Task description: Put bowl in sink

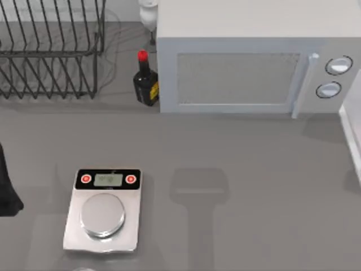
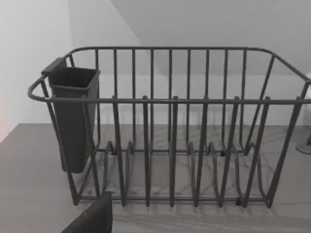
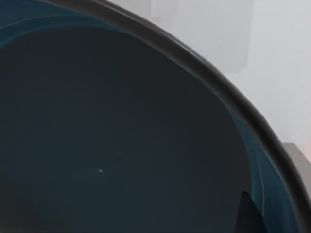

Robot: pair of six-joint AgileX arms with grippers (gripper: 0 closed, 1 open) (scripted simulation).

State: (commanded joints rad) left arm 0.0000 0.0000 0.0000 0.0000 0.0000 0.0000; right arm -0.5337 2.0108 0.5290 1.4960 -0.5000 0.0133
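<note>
Bowl (image 3: 121, 145) right up against my R wrist cam: dark teal inside, dark rim curving past, pale wall behind. Can't place it on the table from top view. R pincer: can't tell if spread or pinching. L arm (image 1: 8, 192) parked at table's left edge, fingers can't tell either; L wrist cam faces the wire dish rack (image 2: 170, 126) w/ dark cutlery cup (image 2: 73, 116) hung on one end. Top view: scale (image 1: 104, 210) front-left, steel plate (image 1: 102, 214) bare; sauce bottle (image 1: 145, 82) just beside microwave (image 1: 254, 62), rack back-left.
</note>
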